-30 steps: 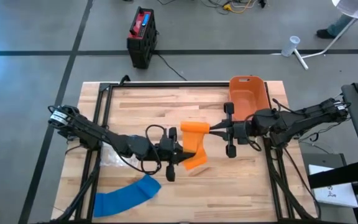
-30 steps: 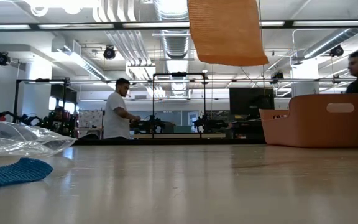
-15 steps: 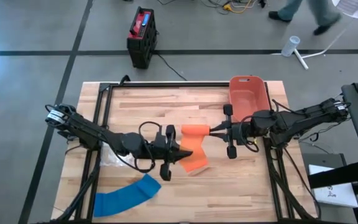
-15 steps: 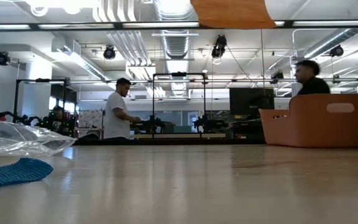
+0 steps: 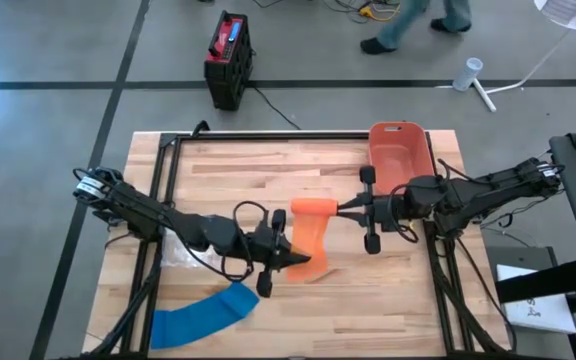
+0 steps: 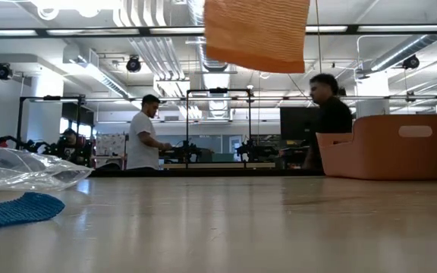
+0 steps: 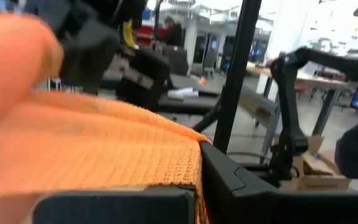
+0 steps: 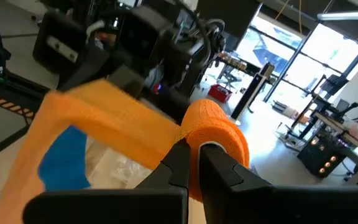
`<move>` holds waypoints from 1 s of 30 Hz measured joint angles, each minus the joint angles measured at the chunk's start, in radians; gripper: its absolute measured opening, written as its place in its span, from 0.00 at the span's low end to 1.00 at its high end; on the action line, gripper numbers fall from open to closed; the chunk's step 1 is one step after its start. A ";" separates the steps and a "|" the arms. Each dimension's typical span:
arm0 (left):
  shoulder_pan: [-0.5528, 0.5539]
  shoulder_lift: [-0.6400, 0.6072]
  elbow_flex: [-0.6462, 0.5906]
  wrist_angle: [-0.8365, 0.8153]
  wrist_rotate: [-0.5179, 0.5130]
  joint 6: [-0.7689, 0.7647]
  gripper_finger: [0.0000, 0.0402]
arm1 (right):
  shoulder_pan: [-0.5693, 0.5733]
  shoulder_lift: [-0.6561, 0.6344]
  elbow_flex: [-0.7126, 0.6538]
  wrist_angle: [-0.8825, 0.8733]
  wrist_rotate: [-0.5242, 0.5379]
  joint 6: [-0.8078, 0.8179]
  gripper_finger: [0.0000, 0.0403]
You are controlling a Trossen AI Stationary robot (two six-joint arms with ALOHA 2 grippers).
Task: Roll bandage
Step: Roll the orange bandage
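Observation:
An orange bandage (image 5: 308,232) is held in the air between my two grippers, clear of the table. Its rolled end (image 8: 217,134) is at my right gripper (image 5: 342,209), which is shut on it. The unrolled strip (image 8: 114,118) runs toward the table's near side to my left gripper (image 5: 294,262), which is shut on its far end. In the low view the bandage (image 6: 256,34) hangs at the top of the picture. A blue bandage (image 5: 204,314) lies flat near the table's front left. My left gripper pinches the free end of the orange strip (image 7: 166,163) between its two fingers (image 7: 232,180). It comes level from the table's left. The strip is lifted clear and runs from the fingers up to the roll. One layer or several, I cannot tell. My right gripper holds the rolled end of the orange bandage (image 8: 211,138) at its fingertips (image 8: 178,158), which stand close together. It comes level from the table's right, with the fingers along the roll's axis. The roll is lifted clear and the strip leads off it toward my left gripper.
An orange bin (image 5: 400,153) stands at the table's far right, behind my right arm. A clear plastic bag (image 5: 180,252) lies at the left under my left arm. The blue bandage also shows in the low view (image 6: 17,208). People move in the room beyond.
My left gripper has gone a little toward the table's near edge, keeping its hold on the strip's end. In the low view the bandage's lower edge has risen, come down again and shifted sideways. The orange end at my right gripper looks about as wide and thick as before.

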 joint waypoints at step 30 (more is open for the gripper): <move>0.031 -0.032 0.000 -0.042 -0.470 0.197 0.59 | 0.002 0.018 0.000 0.366 -0.315 0.434 0.02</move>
